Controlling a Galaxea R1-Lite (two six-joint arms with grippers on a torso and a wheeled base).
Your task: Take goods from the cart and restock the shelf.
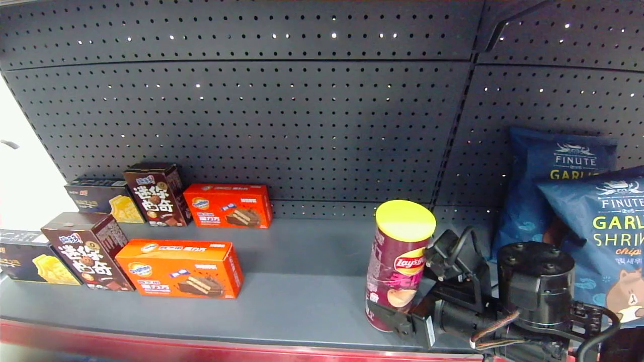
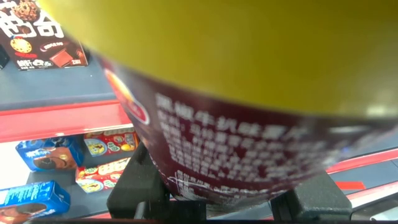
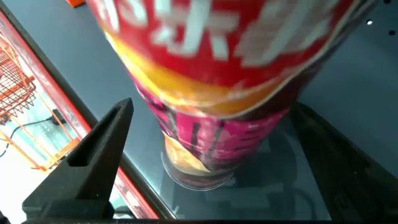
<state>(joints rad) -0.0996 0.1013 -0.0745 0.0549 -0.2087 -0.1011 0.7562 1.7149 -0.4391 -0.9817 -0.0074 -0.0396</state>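
A maroon chip can [image 1: 400, 266] with a yellow lid stands upright on the dark shelf board [image 1: 302, 281], right of the middle. My right gripper [image 1: 410, 284] is open, with one finger on each side of the can's lower half and a gap to it. In the right wrist view the can [image 3: 211, 124] rests on the board between the two black fingers [image 3: 93, 162]. My left gripper [image 2: 221, 202] is shut on a second maroon chip can [image 2: 236, 143] with a yellow lid, seen very close.
Orange [image 1: 181, 269], brown [image 1: 88, 249] and dark snack boxes stand in two rows at the shelf's left. Blue chip bags [image 1: 593, 221] lean at the right, close to my right arm. The shelf has a red front edge [image 1: 201, 347] and a pegboard back [image 1: 282, 125]. An orange wire cart [image 3: 15, 87] is beside the shelf.
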